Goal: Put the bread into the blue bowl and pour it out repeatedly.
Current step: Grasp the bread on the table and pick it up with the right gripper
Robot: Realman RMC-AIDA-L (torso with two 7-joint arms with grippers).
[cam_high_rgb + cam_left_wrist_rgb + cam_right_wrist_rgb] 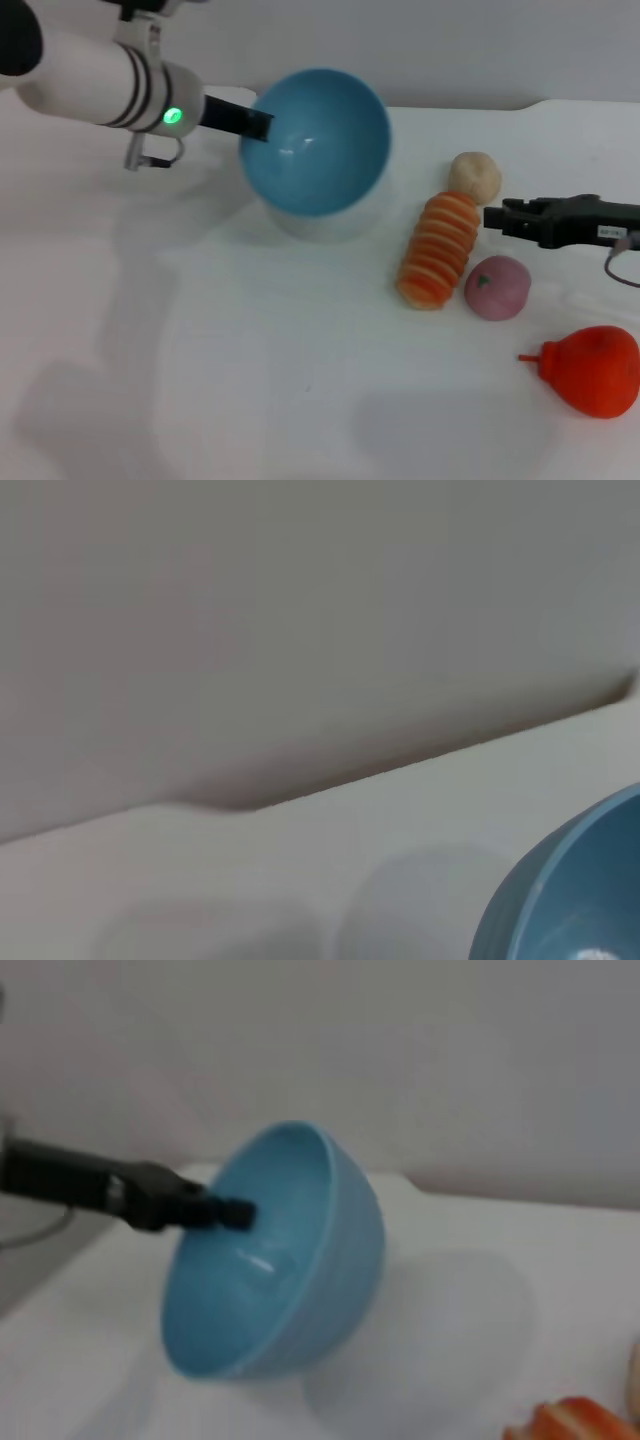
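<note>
Two grippers working: left gripper (262,124) is clamping the blue bowl (318,140) by its rim, holding it tipped and empty. Bread (438,249) is lying on the table (250,380) beside the right gripper (492,217), whose jaws I cannot tell. Next comes righting the bowl and regrasping the loaf

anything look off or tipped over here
The blue bowl is tipped steeply on its side and lifted off the table, held at its rim by the left gripper, and it is empty. The bread lies on the table beside it, near the right gripper.
</note>
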